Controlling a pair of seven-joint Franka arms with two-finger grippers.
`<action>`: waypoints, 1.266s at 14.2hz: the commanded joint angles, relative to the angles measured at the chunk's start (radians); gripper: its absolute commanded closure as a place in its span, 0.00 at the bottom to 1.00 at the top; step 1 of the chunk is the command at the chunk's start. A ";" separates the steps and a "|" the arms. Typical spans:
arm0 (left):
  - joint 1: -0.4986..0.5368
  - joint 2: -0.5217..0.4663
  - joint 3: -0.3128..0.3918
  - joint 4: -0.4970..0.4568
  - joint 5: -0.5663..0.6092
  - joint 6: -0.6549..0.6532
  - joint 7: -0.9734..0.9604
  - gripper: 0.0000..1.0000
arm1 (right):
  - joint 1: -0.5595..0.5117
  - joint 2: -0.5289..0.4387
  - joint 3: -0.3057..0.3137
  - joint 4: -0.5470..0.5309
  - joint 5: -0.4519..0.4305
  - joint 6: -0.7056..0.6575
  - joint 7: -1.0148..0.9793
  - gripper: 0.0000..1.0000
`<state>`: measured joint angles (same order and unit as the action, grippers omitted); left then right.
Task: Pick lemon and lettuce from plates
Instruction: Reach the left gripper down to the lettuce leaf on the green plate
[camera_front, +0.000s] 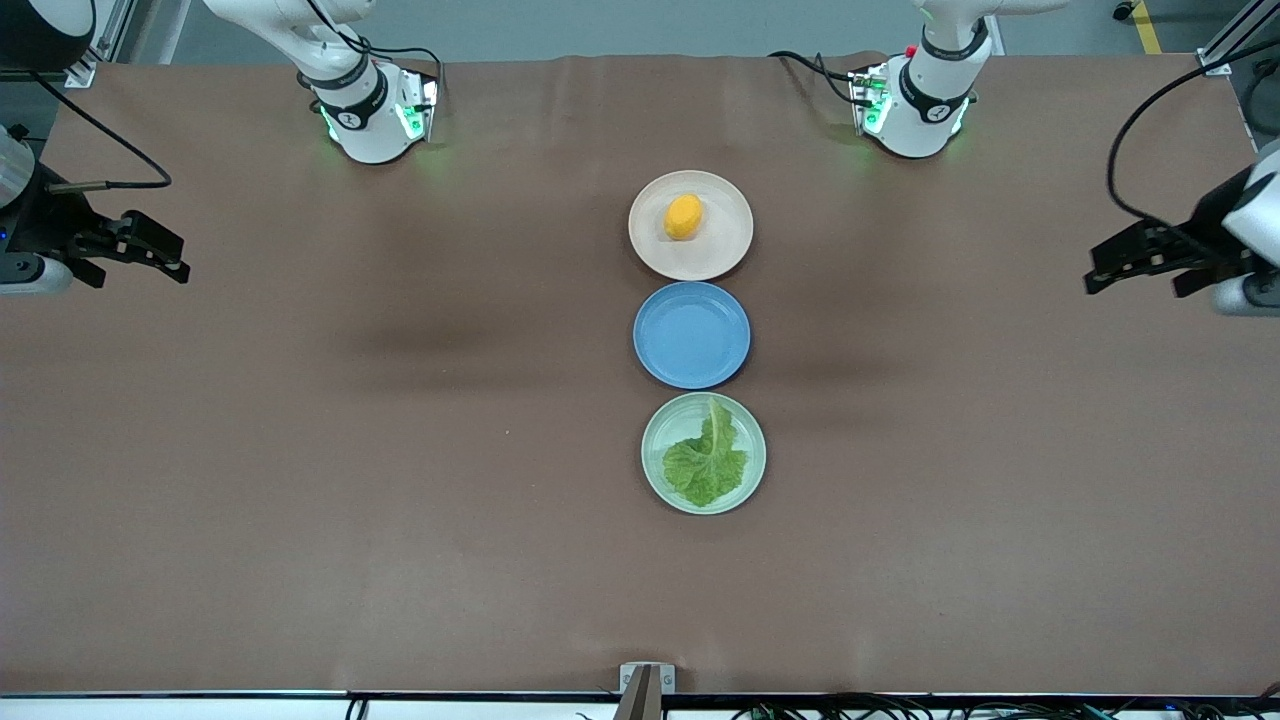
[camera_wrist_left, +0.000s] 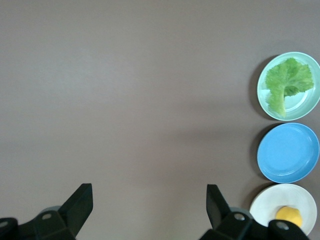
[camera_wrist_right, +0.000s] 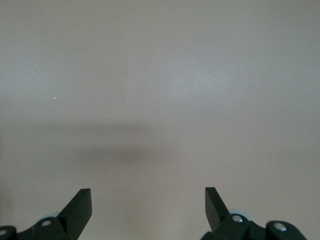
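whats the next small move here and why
Probably swing the left gripper in over the lettuce on the mint plate. Both grippers hang open at the table's ends, the right gripper empty too, and the lettuce lies untouched on the mint plate.

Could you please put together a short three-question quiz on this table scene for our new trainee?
1. True or false: the lemon lies on the blue plate.
2. Which plate is nearest the front camera? A) cream plate B) blue plate C) mint green plate
3. Fill in: the lettuce leaf lies with its stem pointing toward the ___ plate.

Key:
1. False: it lies on the cream plate.
2. C.
3. Blue.

Both the left hand and the right hand wait open over the bare table ends, holding nothing.
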<state>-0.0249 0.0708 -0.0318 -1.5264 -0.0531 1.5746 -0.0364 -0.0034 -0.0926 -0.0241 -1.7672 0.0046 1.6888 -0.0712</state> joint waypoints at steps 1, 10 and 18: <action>-0.067 0.073 -0.020 0.014 -0.010 -0.002 -0.142 0.00 | 0.006 -0.006 -0.005 -0.009 -0.003 -0.017 -0.002 0.00; -0.326 0.331 -0.022 0.060 -0.005 0.286 -0.742 0.00 | 0.005 0.002 -0.005 0.049 -0.003 -0.072 -0.007 0.00; -0.503 0.607 -0.023 0.141 -0.011 0.605 -1.255 0.00 | 0.084 0.085 0.000 0.072 -0.012 -0.072 -0.012 0.00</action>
<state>-0.4917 0.5788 -0.0623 -1.4591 -0.0540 2.1333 -1.2151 0.0548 -0.0560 -0.0207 -1.7177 0.0049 1.6311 -0.0724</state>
